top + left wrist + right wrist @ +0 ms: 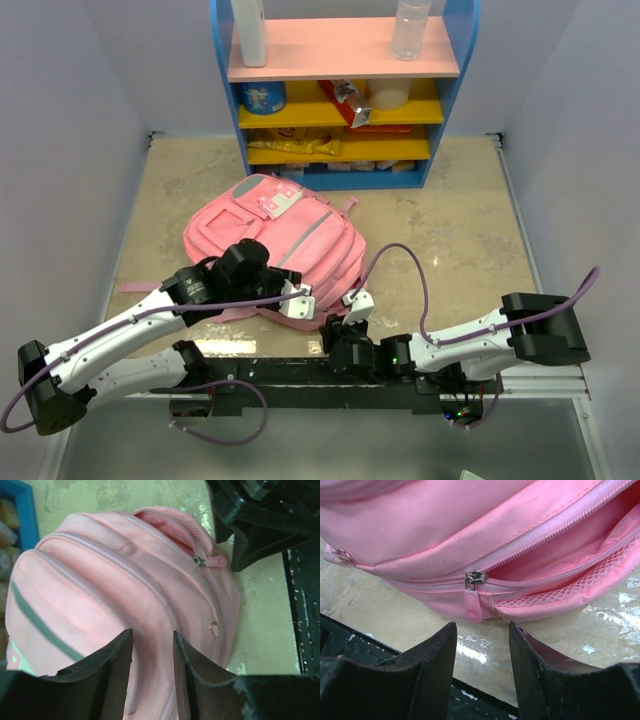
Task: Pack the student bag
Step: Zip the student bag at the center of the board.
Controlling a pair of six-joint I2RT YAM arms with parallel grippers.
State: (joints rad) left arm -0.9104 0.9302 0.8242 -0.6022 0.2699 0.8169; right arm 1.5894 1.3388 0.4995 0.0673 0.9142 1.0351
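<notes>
Student bag (275,240) lies on the tabletop (460,230); right end effector (482,627), half-open and empty, should pinch the zip pull (472,605) at its 12 o'clock squarely; left end effector (152,635), likewise parted, could steady fabric.

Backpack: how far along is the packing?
Done: the backpack is partly unzipped, mesh lining showing. In hand: the right gripper, open, faces the zip pull; the left gripper, open, hovers over the backpack, holding nothing. Left: nothing visible inside; packets sit on the shelf.
</notes>
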